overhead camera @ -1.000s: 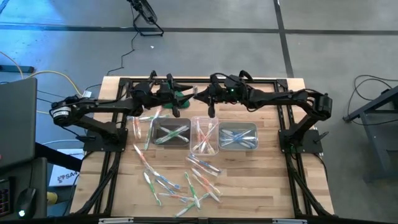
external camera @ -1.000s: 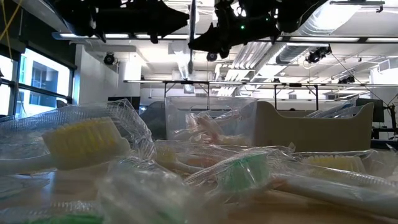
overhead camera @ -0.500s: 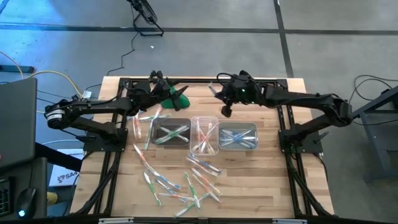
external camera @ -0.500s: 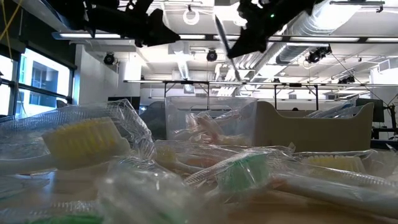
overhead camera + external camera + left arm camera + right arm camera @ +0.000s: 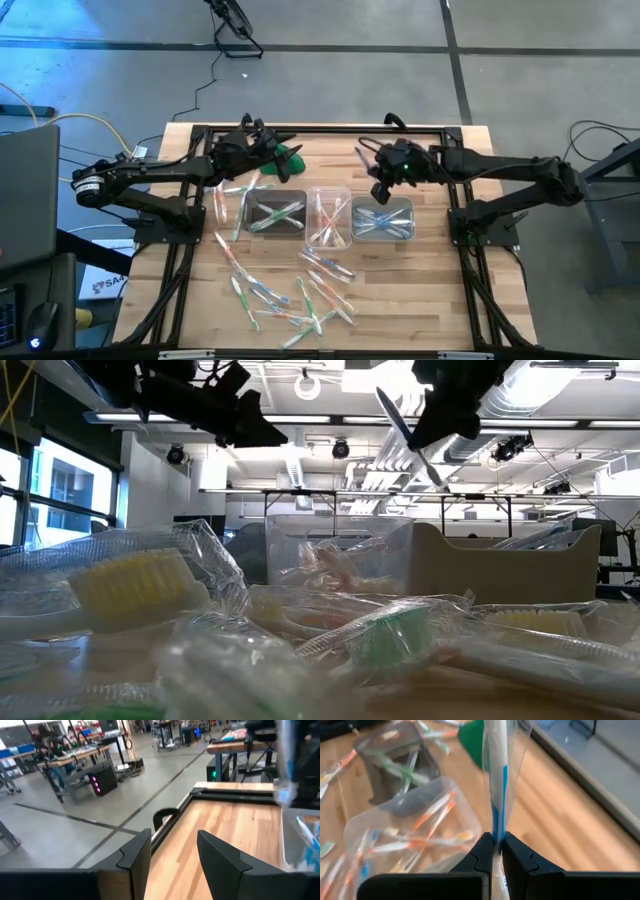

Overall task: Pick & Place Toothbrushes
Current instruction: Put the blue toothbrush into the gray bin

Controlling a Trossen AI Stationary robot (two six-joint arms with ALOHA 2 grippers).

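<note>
My right gripper (image 5: 377,183) hangs above the far edge of the right tub (image 5: 384,221) and is shut on a toothbrush (image 5: 495,780) in a clear wrapper with a blue stripe. In the low view this toothbrush (image 5: 410,435) slants high above the table. My left gripper (image 5: 172,857) stands open and level beside the green lump (image 5: 291,158), with nothing between its fingers. The left tub (image 5: 275,215) holds green toothbrushes, the middle tub (image 5: 328,220) orange ones, the right tub blue ones. Several loose toothbrushes (image 5: 300,292) lie near the front edge. My right gripper pinches the wrapped toothbrush's handle (image 5: 496,834) between its two fingers, at the blue stripe. The fingers slant down from the table's right side and lie across the stick. The toothbrush is lifted clear and tilted, one end (image 5: 388,398) above the fingers, the other (image 5: 438,480) below.
A few more toothbrushes (image 5: 232,196) lie left of the left tub. Dark frame rails (image 5: 300,129) run along the table's far edge and sides. Bare wood shows right of the tubs (image 5: 440,270).
My right gripper has carried the toothbrush from over the table's middle toward the right edge and a little nearer, over the right tub, rolling and tipping so the stick now slants. My left gripper has stayed open by the green lump and tipped down toward level.
</note>
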